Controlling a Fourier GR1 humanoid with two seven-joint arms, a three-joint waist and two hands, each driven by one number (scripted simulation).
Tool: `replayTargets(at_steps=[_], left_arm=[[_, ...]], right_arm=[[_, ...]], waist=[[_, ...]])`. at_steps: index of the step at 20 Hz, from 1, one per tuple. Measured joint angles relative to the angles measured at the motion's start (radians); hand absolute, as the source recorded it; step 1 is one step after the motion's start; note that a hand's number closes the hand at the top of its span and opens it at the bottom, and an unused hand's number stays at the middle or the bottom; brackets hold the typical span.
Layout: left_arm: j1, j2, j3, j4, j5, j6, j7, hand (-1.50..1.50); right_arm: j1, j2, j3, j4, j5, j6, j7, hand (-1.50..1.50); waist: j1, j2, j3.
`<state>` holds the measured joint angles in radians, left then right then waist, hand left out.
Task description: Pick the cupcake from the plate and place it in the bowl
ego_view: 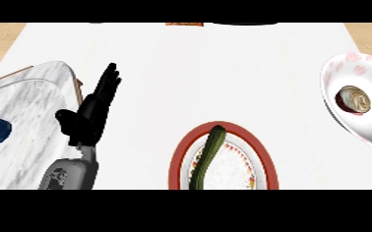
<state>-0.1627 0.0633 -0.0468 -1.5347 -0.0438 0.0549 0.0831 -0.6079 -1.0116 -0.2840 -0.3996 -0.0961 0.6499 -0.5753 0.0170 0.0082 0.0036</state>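
The cupcake (355, 99), brown with pale swirled icing, lies inside the white bowl with pink flowers (341, 76) at the right edge of the counter. A red-rimmed plate (180, 150) sits low in the middle and holds a long green vegetable (207, 155). My left hand (93, 109) shows at the left, fingers straight and pointing up, resting beside the marble board. It touches neither the plate nor the bowl. My right hand is out of the picture.
A grey marble board (33, 128) with a wooden rim fills the left side, with a dark blue thing (4, 130) at its left edge. White counter top (218, 64) stretches between plate, bowl and far edge.
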Motion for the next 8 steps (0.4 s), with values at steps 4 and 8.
replayTargets(at_steps=[4,8], left_arm=[[0.013,0.001,0.003,-0.008,0.005,-0.004,-0.006,0.0],[0.022,0.006,0.008,-0.011,0.007,-0.006,-0.006,0.0]], right_arm=[[0.028,-0.019,-0.002,-0.008,-0.021,0.037,0.013,-1.5],[0.071,-0.037,0.003,-0.032,-0.034,0.057,0.009,-1.5]], waist=[[0.0,0.0,0.001],[-0.004,0.0,0.002]])
